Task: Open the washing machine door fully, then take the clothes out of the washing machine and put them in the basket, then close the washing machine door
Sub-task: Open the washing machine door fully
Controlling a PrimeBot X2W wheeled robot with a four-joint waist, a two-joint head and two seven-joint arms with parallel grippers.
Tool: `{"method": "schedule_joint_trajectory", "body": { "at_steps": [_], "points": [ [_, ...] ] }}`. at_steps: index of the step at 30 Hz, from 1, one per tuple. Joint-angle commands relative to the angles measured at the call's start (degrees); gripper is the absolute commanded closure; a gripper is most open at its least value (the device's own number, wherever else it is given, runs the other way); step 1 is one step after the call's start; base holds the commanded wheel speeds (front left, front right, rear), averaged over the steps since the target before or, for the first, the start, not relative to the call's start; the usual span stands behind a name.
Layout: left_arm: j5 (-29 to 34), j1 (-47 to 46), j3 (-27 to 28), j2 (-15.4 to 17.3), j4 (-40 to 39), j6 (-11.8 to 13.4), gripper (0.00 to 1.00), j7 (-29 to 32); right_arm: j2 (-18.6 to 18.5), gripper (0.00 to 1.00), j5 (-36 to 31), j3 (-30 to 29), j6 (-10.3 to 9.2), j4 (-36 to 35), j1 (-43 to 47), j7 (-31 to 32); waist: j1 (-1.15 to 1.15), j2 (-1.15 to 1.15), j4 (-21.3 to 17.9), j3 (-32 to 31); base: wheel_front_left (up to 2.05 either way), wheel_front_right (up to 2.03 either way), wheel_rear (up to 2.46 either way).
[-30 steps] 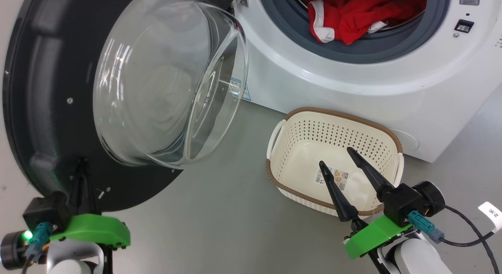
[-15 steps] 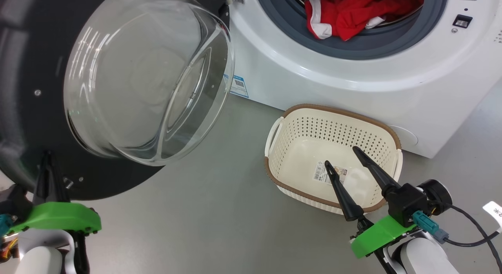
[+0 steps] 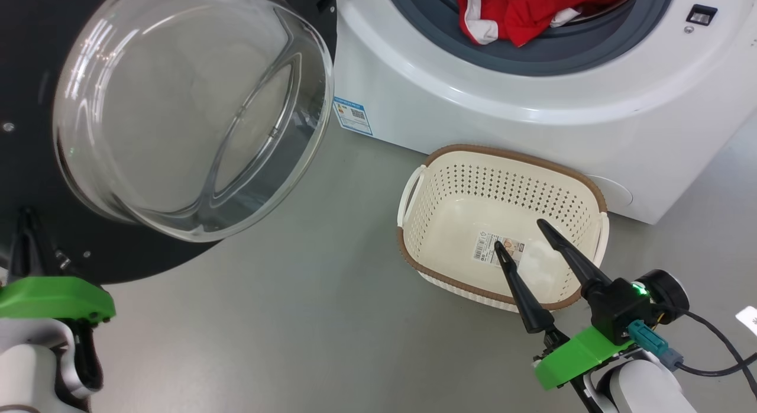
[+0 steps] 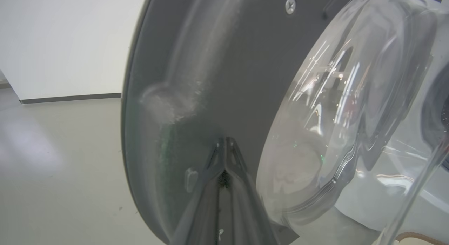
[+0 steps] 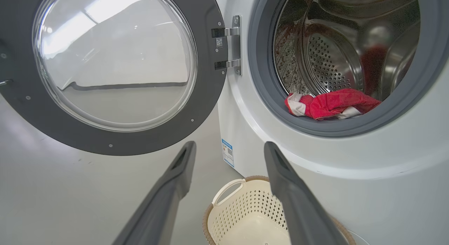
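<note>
With the left gripper (image 4: 224,146) pinched fully shut and clasping nothing, setting its two dark fingertips (image 4: 231,157) side by side against the black inner face of the washing machine door (image 3: 189,111), low on the wide rim and just beside the bulging glass window. Impossible to tell whether pushing hard or merely touching.

Hovering the right gripper (image 3: 519,234) above the basket (image 3: 508,155), long fingers spread wide apart with nothing between them, tips aiming toward the washing machine (image 3: 473,105).

Showing the door swung well out on its hinge (image 5: 228,48) at the robot's left of the opening, glass bowl bulging toward the camera in the head view, black rim standing well apart from the basket. Leaving the drum mouth uncovered.

Finding the clothes (image 3: 520,10) inside the machine, bunched as a red heap with white trim at the front of the perforated steel drum (image 5: 326,62), draping onto the lower lip of the grey rubber ring (image 3: 502,58).

Finding the basket upright on the grey floor (image 3: 295,312) right before the machine, below the opening and to the robot's right of the door, its far brown rim close to the white front panel; impossible to tell whether touching. Showing a label sticker (image 3: 485,250) on its bare bottom, partly behind one finger of the right gripper in the head view. Showing a small blue label (image 3: 353,114) low on the machine's front, between door and basket.
</note>
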Motion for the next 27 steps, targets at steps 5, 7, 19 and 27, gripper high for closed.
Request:
{"method": "schedule_joint_trajectory", "body": {
  "at_steps": [5, 7, 19, 27],
  "points": [
    [1.94, -3.82, 5.71, 2.96, 0.65, -1.46, 1.0, -0.69, -0.21, 0.0, -0.91, 0.0, 0.12, -2.53, 0.75, 0.05, 0.0, 0.0, -0.26, 0.9, 0.0, 0.0, 0.0],
    [2.96, -4.21, 6.16, 2.8, 1.39, -1.95, 1.0, -0.69, -0.21, 0.0, -1.12, -0.27, 0.12, -2.95, 0.96, 0.17, 0.0, 0.0, -0.35, 0.97, 0.0, 0.0, 0.0],
    [8.45, -4.7, 9.05, 1.6, 1.32, -4.32, 1.0, -0.69, 0.71, 0.0, -1.9, -1.36, 0.12, -4.87, 1.9, 0.64, 0.0, 0.0, -1.24, -0.1, 0.0, 0.0, 0.0],
    [12.03, -1.04, 10.27, -0.8, -8.19, -5.12, 0.0, -0.7, 1.67, 0.0, -1.45, -2.02, 0.12, -3.84, 2.09, 0.19, 0.0, 0.0, -1.34, -2.19, 0.0, 0.0, 0.0]
  ]
}}
